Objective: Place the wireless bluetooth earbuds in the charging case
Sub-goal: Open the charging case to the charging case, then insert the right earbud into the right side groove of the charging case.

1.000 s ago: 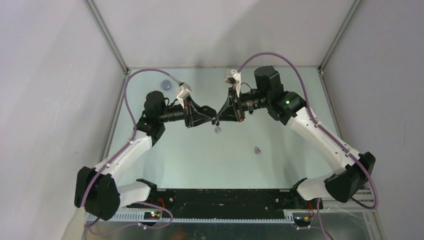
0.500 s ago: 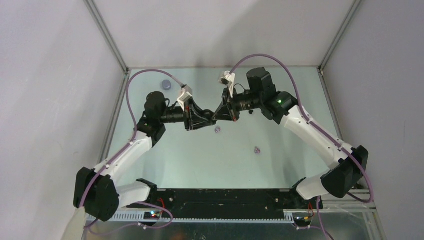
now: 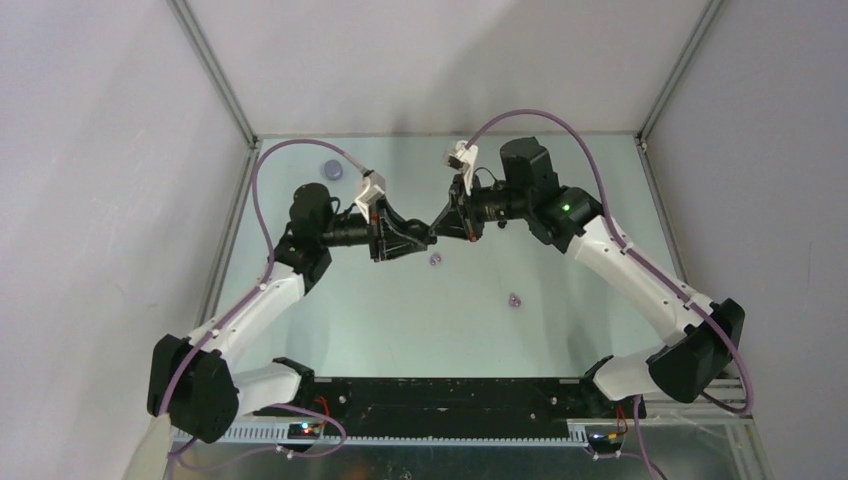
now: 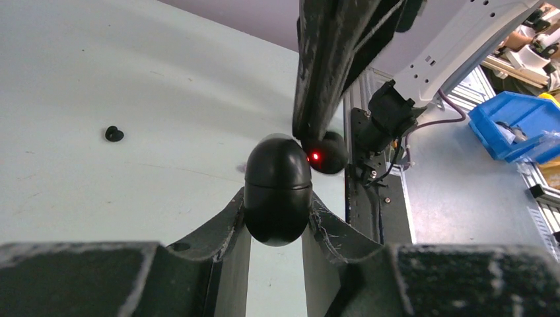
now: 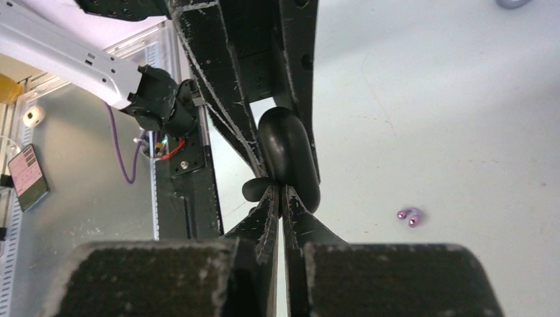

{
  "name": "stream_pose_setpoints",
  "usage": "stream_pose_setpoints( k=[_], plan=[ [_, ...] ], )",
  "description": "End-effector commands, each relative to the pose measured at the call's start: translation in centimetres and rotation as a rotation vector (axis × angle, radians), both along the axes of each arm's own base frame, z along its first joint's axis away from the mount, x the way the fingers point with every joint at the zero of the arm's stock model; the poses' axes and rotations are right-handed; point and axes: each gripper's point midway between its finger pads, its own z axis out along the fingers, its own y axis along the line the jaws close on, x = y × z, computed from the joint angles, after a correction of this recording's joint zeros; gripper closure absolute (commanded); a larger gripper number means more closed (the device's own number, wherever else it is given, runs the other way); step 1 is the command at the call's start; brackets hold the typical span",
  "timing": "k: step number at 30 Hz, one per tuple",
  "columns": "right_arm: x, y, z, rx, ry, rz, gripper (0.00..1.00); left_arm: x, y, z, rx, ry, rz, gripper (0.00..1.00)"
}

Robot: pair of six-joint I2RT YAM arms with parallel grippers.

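Note:
My left gripper is shut on a black egg-shaped charging case, which looks closed along its seam. My right gripper meets it tip to tip above the table middle. It is shut on a glossy black earbud with a red light. The bud sticks out beside the tips and touches the case's top. A second black earbud lies on the table. Two lilac earbuds lie below the grippers; one shows in the right wrist view.
A small lilac round case sits at the table's far left, near the left wall frame. The black base rail runs along the near edge.
The right arm's wrist has shifted down a little, bringing its tips closer over the case. The left gripper has held the case almost still.

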Motion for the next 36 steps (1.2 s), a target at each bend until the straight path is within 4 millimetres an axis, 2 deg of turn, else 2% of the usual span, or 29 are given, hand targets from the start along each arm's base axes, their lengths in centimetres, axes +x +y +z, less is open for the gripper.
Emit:
stream_pose_setpoints(
  k=[1,8,20,25,36],
  plan=[
    [2.5,-1.4,1.8,0.021,-0.11,-0.11,0.96,-1.7,-0.2,0.9,-0.018,-0.055,-0.083,1.0],
    [3.0,-1.9,1.9,0.014,-0.144,-0.144,0.96,-1.7,-0.3,1.0,-0.022,-0.049,-0.089,1.0],
    [1.5,-2.6,3.9,0.044,-0.18,-0.123,0.96,-1.0,-0.4,0.7,-0.019,-0.026,-0.057,1.0],
    [1.6,-3.1,4.4,0.027,-0.238,-0.163,0.96,-0.4,-0.6,0.9,-0.043,0.013,-0.033,1.0],
    [1.3,-2.2,3.8,-0.045,-0.343,-0.212,0.98,0.1,-0.7,1.7,-0.065,0.09,-0.004,1.0]
  ],
)
